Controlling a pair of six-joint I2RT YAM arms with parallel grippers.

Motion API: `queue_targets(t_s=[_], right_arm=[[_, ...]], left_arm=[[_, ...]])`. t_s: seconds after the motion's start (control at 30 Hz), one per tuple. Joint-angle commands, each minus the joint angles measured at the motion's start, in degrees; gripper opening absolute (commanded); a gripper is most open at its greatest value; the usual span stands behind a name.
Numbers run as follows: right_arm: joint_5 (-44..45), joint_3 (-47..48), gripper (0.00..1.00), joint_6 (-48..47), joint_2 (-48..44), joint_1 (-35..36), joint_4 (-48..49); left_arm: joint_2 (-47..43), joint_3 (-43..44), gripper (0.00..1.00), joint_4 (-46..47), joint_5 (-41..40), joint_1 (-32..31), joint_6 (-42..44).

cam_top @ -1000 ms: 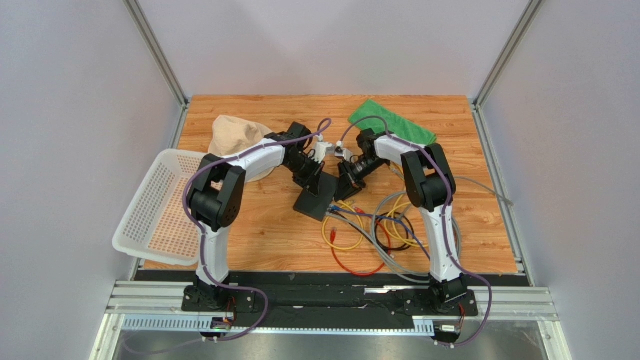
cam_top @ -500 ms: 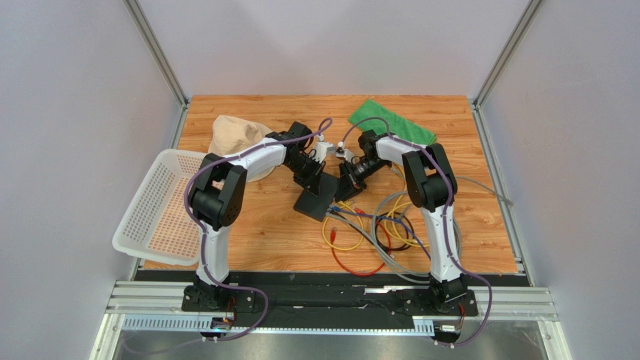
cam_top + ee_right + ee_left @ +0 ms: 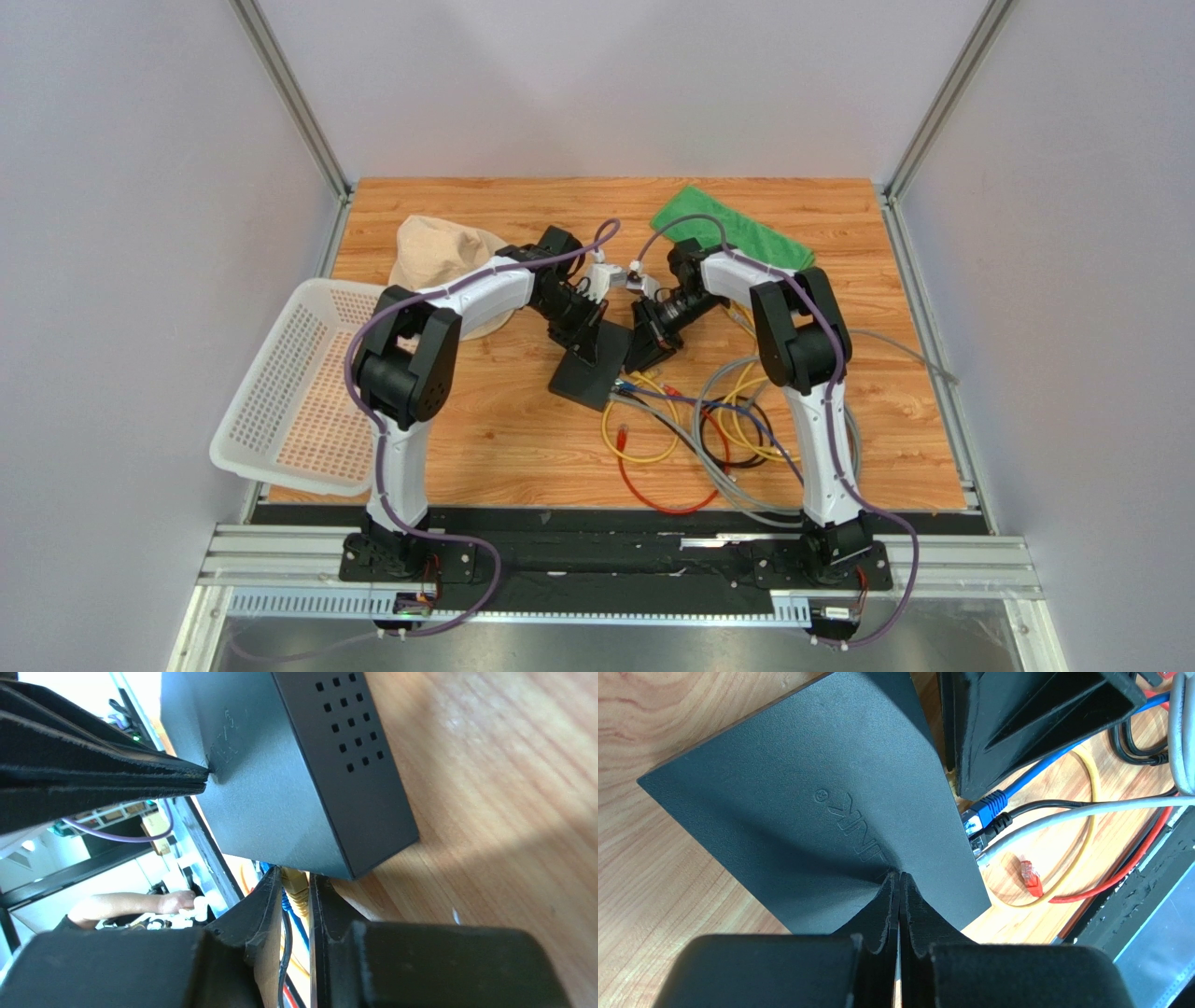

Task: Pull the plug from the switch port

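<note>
The right gripper [image 3: 296, 876] is closed narrowly on the yellow plug [image 3: 299, 890], which sits between its fingers at the socket edge of the switch [image 3: 281, 777]. The left gripper [image 3: 899, 877] has its fingers pressed together with nothing between them, tips resting on the switch's flat top. The two grippers meet over the switch from opposite sides, the right one at its cable edge.

The switch lies flat on the table [image 3: 477, 434], near the middle. A blue plug [image 3: 984, 805] and a grey cable [image 3: 1081, 812] reach the same edge; a loose red plug [image 3: 1030, 875] lies just beside them. A tangle of cables [image 3: 701, 434] spreads toward the near right. Farther out are a basket [image 3: 281, 385] at the left, a beige cloth [image 3: 428, 252] behind it and a green cloth [image 3: 730, 224] at the far edge.
</note>
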Motion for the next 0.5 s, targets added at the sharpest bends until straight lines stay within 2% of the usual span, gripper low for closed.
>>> queue_targets(t_s=[0.0,0.07,0.2,0.4,0.47], right_arm=[[5.6,-7.8,0.0,0.1,-2.9,-0.3,10.5],[7.3,-10.4,0.0,0.7,-4.4,-0.5,13.5],[7.5,-7.8,0.0,0.5,-3.8,-1.4,14.0],[2.5,3.0,0.0,-5.7,3.9,-2.5,1.3],[0.2,2.9,0.0,-7.0,4.5,-2.4,0.2]], left_arm=[[3.6,-1.1,0.0,1.9,-5.5,-0.3,1.8],[3.6,-1.1,0.0,2.0,-5.5,-0.3,1.8],[3.6,-1.2,0.0,2.1,-5.5,-0.3,1.8],[3.2,-1.3,0.0,2.2,-5.6,-0.3,1.8],[3.3,-1.4,0.0,2.2,-5.6,-0.4,1.9]])
